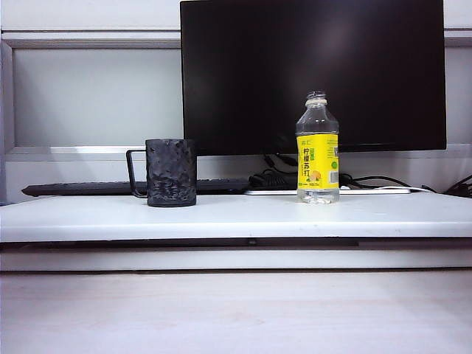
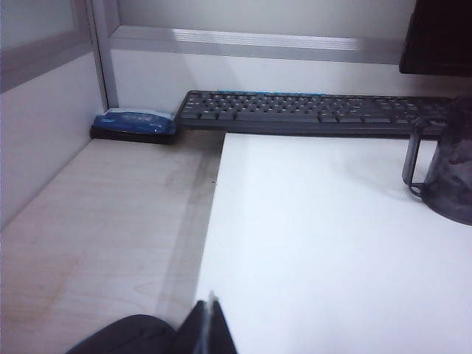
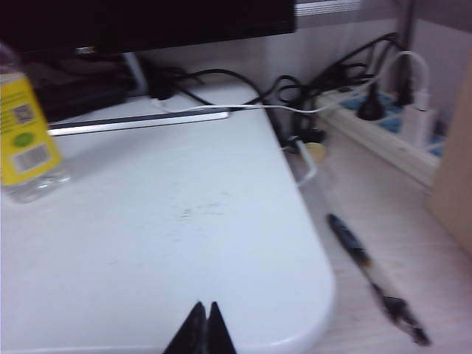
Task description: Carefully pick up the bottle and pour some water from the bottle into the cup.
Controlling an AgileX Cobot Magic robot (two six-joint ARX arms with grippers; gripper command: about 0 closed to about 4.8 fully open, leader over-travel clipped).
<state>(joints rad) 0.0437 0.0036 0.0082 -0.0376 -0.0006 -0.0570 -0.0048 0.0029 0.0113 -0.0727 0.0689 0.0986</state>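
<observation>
So, exterior view: the bottle (image 1: 318,150) stands upright on the white shelf (image 1: 236,217), right of centre, in front of a dark monitor (image 1: 313,74). Clear plastic w/ yellow label, no cap, the water (image 1: 318,193) showing only low down, below the label. The cup (image 1: 171,172), dark and bumpy, stands well apart to its left, wire handle pointing left. Neither of my arms shows here.

Left wrist view: my left gripper (image 2: 212,324) hangs low over the shelf's near edge, tips pressed together, holding nothing. Cup sits far across; a keyboard (image 2: 317,112) lies behind.

Right wrist view: my right gripper (image 3: 203,328) is likewise pinched closed, empty, over the shelf's near corner. Bottle well apart from it; cables (image 3: 221,88) behind.

Handling, my guess: bottle looks light, thin-walled, squashy, prob. slick. I'd grip gently at the labelled middle, keep it upright since it's uncapped. Cup looks rigid, stable.
</observation>
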